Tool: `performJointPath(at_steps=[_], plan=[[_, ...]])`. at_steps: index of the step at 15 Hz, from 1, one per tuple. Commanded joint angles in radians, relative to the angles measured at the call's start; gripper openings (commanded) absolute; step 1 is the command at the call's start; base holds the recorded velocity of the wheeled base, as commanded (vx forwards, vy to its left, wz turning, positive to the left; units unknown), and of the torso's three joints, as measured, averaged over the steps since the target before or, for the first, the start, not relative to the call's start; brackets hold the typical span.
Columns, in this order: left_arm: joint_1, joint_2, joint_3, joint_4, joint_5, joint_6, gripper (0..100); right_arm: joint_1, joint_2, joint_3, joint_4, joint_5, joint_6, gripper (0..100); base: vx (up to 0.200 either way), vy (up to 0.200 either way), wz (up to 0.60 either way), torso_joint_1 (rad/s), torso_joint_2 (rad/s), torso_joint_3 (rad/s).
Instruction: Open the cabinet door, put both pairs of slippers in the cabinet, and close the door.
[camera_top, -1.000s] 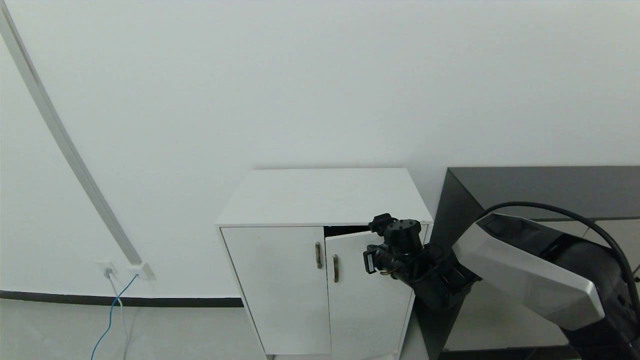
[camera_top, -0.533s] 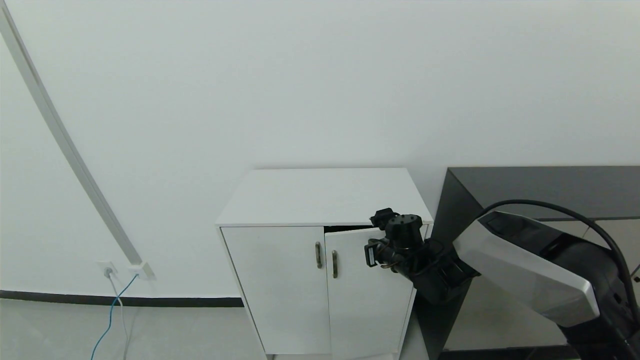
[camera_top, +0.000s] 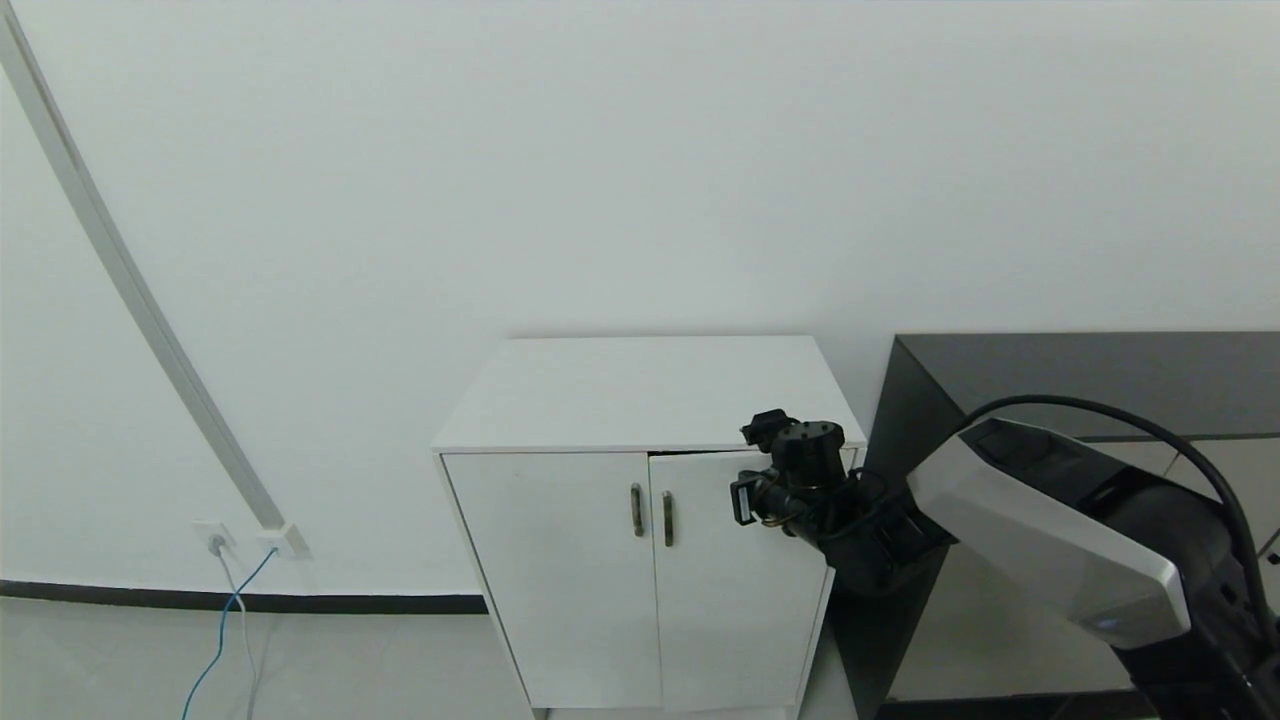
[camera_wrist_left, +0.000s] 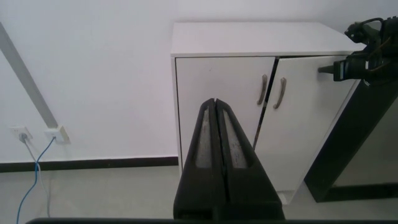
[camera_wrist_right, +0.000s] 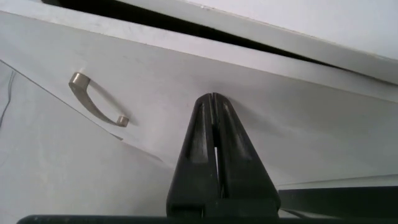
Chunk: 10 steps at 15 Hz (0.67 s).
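White cabinet (camera_top: 640, 395) sits against the wall, right beside a dark grey unit (camera_top: 1050, 380). Its right door (camera_top: 735, 610) is almost shut, with just a thin dark slit along the top. Right gripper (camera_wrist_right: 213, 99) has its fingers pinched together, tip against that door, off to one side of the metal handle (camera_top: 667, 519). Left gripper (camera_wrist_left: 215, 106) is closed on nothing, well back from the front.

Right arm (camera_top: 1050, 520): silver-grey shell, black wrist, black cable (camera_top: 1100, 408); tapered end effector (camera_wrist_right: 214, 98).
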Motion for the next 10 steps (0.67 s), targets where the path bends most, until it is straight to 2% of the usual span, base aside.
performJointPath(at_steps=[1, 10], plan=[[0.001, 0.001, 0.000, 0.000, 0.000, -0.001, 0, -0.002, 0.012, -0.015, 0.005, 0.000, 0.000, 0, 0.000, 0.000, 0.00, 0.000, 0.00, 0.000], [0.000, 0.001, 0.000, 0.000, 0.000, -0.001, 0, -0.014, 0.033, -0.055, 0.019, -0.002, -0.001, 0, 0.000, 0.000, 0.00, 0.000, 0.00, 0.000]])
